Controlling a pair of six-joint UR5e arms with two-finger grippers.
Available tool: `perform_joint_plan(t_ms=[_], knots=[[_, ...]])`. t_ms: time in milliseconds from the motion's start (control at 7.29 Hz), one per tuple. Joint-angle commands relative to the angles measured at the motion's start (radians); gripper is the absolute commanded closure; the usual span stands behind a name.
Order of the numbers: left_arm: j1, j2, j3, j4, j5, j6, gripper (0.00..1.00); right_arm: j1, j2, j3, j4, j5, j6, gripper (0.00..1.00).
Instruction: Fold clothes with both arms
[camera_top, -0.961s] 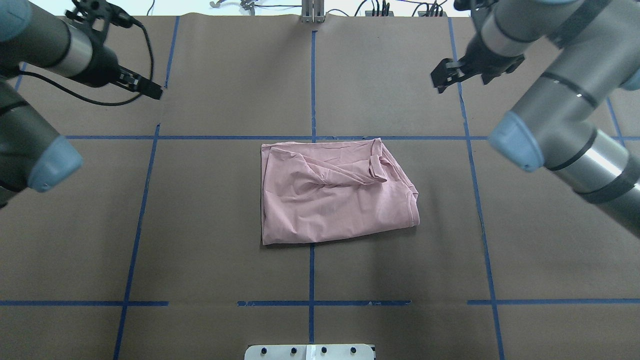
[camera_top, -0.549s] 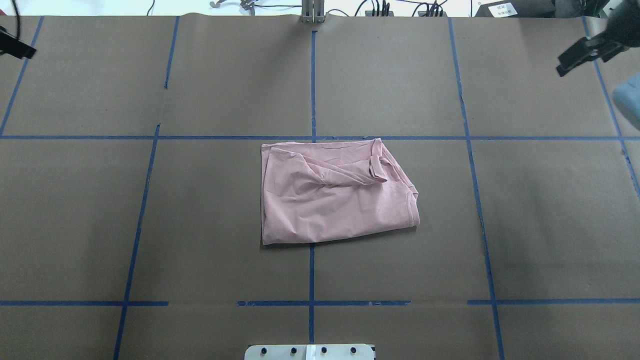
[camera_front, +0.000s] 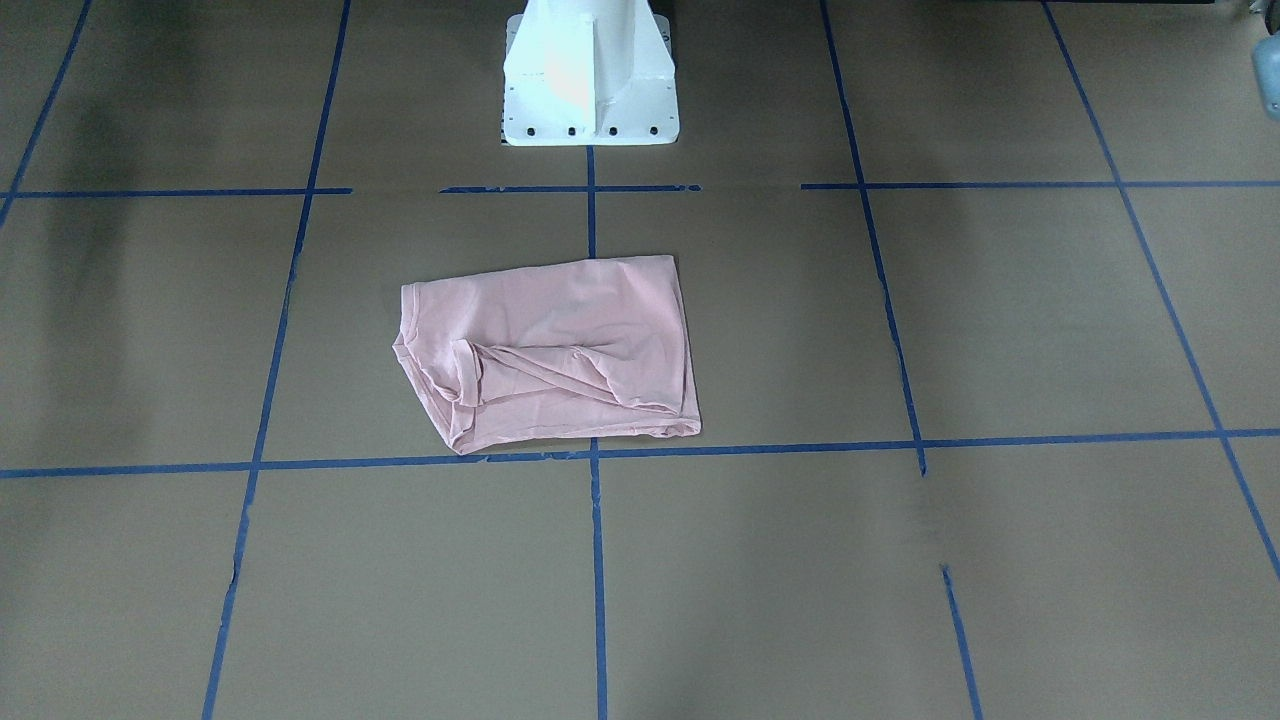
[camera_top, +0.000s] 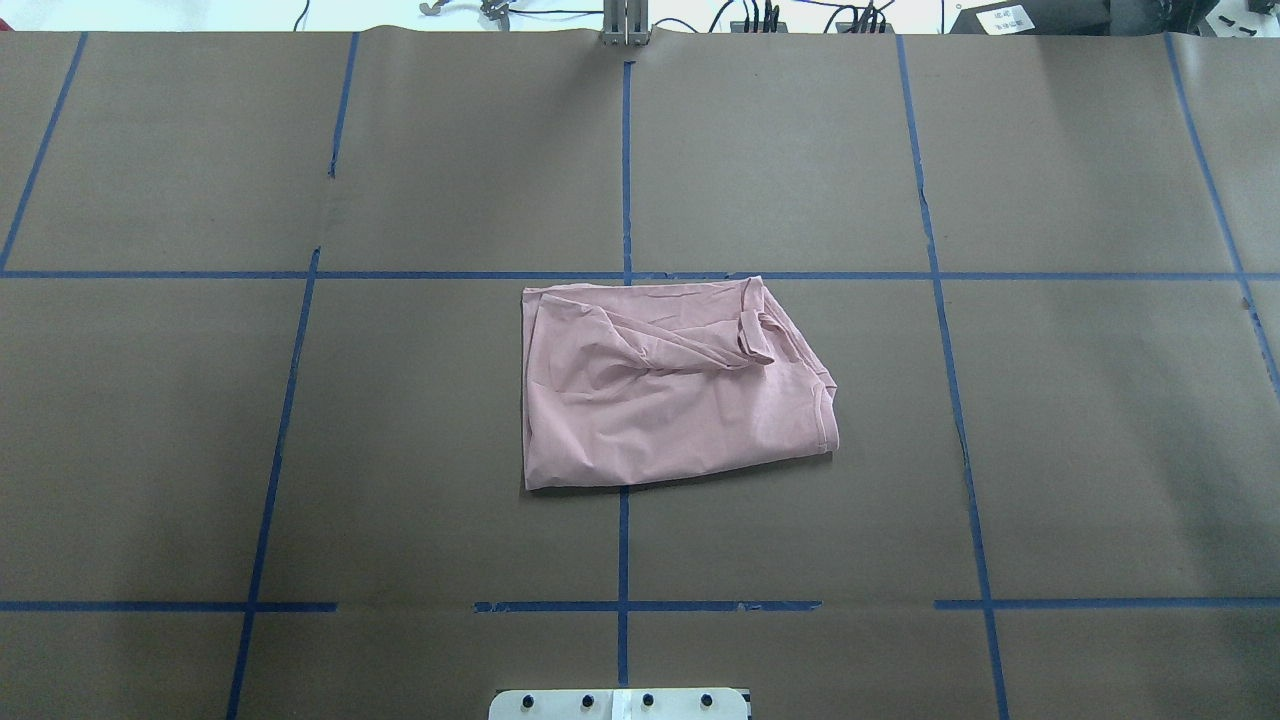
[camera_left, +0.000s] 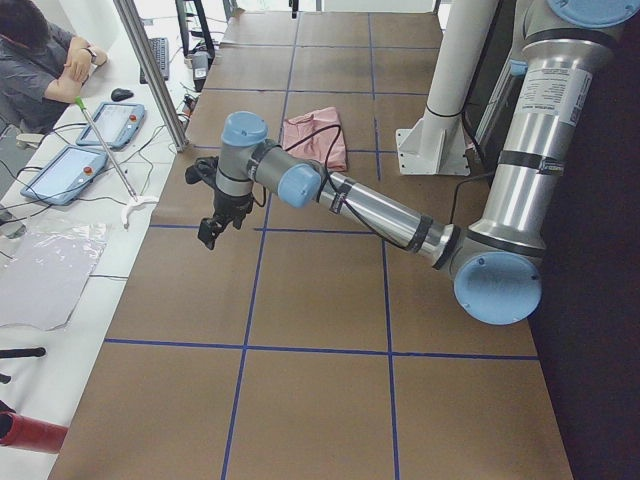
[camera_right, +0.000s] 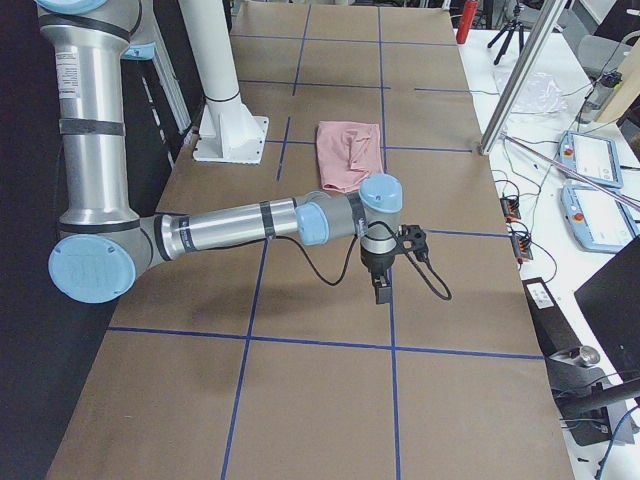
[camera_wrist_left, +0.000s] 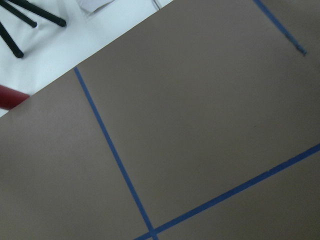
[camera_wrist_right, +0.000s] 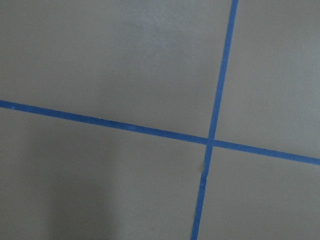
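loosely folded, the pink t-shirt (camera_top: 670, 400) lies on the bench (camera_top: 300, 450); left arm (camera_left: 380, 210) and right arm (camera_right: 230, 225) hover well apart from it, and the left arm's jaws are apart, but i cannot tell whether the right arm's jaws are apart or together.

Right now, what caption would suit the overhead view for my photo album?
A loosely folded pale pink T-shirt rests at the centre of a brown table gridded with blue tape.

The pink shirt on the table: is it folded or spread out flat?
Folded. The pink shirt lies as a compact, roughly rectangular bundle, with layers doubled over each other and a wrinkled flap on top.
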Motion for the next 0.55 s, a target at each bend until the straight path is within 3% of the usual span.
perform_joint_plan(t_ms=[0, 412], knots=[[-0.074, 0.113, 0.039, 0.055, -0.304, 0.003, 0.00, 0.092, -0.058, -0.024, 0.006, 0.115, -0.014, 0.00], [-0.103, 0.223, 0.058, 0.045, -0.318, 0.006, 0.00, 0.117, -0.150, -0.021, 0.024, 0.096, -0.014, 0.00]])
